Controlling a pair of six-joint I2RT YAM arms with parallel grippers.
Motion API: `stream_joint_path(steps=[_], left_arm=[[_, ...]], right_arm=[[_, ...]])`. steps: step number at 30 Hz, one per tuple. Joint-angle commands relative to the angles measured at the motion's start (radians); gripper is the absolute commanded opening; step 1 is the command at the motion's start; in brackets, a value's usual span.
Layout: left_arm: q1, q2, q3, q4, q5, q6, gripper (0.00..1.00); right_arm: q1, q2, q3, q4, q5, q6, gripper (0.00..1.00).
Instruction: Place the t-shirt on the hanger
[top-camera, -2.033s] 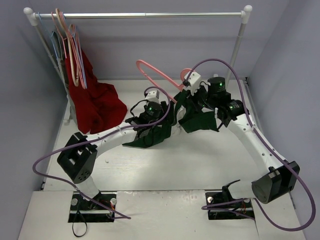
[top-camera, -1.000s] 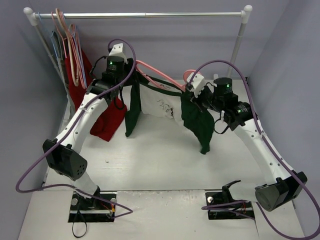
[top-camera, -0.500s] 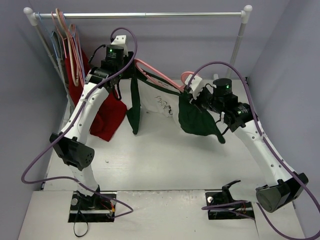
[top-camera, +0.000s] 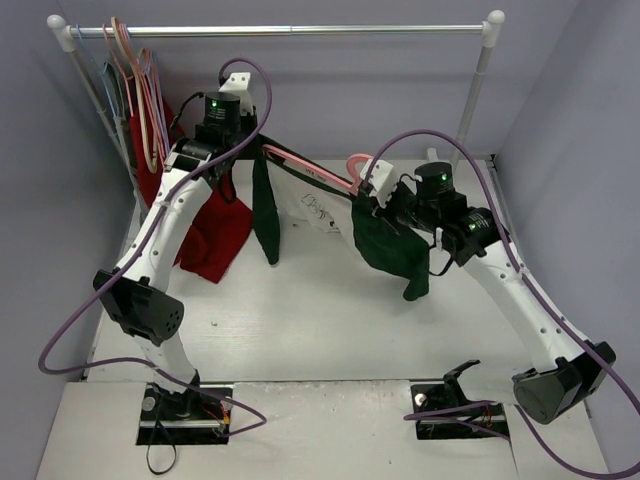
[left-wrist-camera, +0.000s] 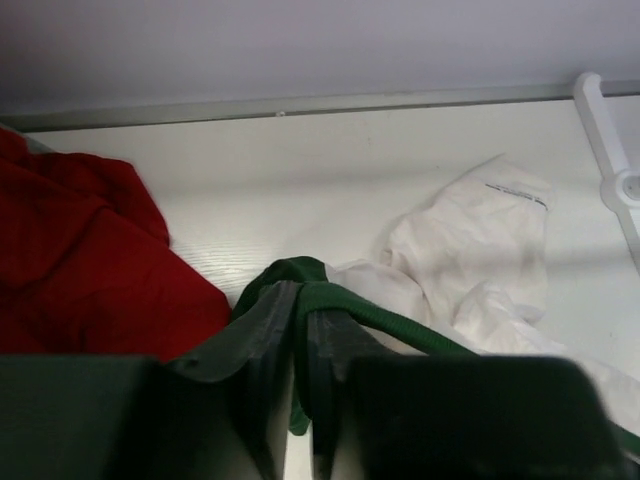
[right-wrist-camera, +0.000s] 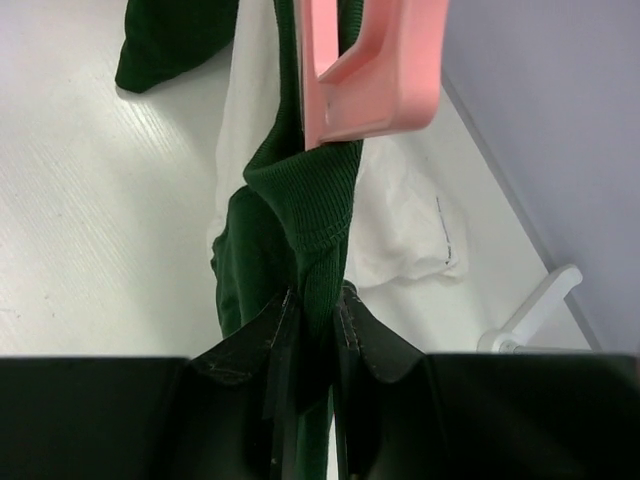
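The t-shirt (top-camera: 315, 210) hangs in the air between both arms, its white body and print in the middle and a dark green sleeve drooping at each end. The pink hanger (top-camera: 305, 165) lies along its top edge, hook toward the right arm. My left gripper (top-camera: 255, 152) is shut on the green ribbed collar (left-wrist-camera: 400, 325), which passes between its jaws. My right gripper (top-camera: 372, 195) is shut on green ribbed fabric (right-wrist-camera: 318, 200) just below the hanger's pink end (right-wrist-camera: 370, 70). How far the hanger sits inside the shirt is hidden.
A red garment (top-camera: 215, 235) hangs from the clothes rack (top-camera: 300, 30) at the back left, beside several spare hangers (top-camera: 140, 100). The rack's right post (top-camera: 478, 90) stands just behind the right arm. The rack's white foot (right-wrist-camera: 530, 320) shows in the right wrist view.
Over two seconds the left arm lifted its side of the shirt and spread it. In the last half second the right gripper shifted left and lower, and the hanger dropped with it.
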Motion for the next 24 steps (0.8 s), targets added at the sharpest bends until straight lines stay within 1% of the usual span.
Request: stream_joint_path(steps=[1,3,6,8,10,11,15,17,20,24], left_arm=[[0.059,-0.135,-0.045,0.206,-0.054,0.03,0.09],[0.048,-0.172,-0.076,0.225,-0.017,0.027,0.06],[0.019,-0.201,-0.103,0.223,-0.006,0.048,0.04],[-0.03,-0.228,-0.117,0.23,-0.008,0.083,0.01],[-0.076,-0.247,-0.12,0.228,-0.037,0.11,0.01],[-0.115,-0.25,-0.119,0.223,-0.056,0.123,0.01],[-0.189,-0.253,-0.114,0.159,-0.104,0.131,0.01],[-0.208,-0.253,-0.12,0.139,-0.159,0.134,0.01],[-0.209,-0.242,-0.117,0.102,-0.224,0.136,0.01],[-0.208,-0.207,-0.064,0.085,-0.248,0.159,0.01]], right_arm=[[-0.001,0.005,0.018,-0.08,0.08,0.014,0.0],[0.008,0.038,0.032,-0.063,0.108,0.022,0.0],[0.019,0.095,0.069,-0.046,0.119,0.03,0.0],[0.025,0.118,0.098,-0.028,0.117,0.03,0.0],[0.034,0.144,0.115,-0.005,0.113,0.034,0.0],[0.034,0.144,0.117,0.039,0.102,0.037,0.0],[0.016,0.105,0.095,0.164,0.055,0.051,0.0],[0.01,0.091,0.103,0.194,0.028,0.047,0.0],[0.005,0.056,0.132,0.191,0.018,0.028,0.0],[0.007,0.008,0.132,0.202,-0.064,0.04,0.0]])
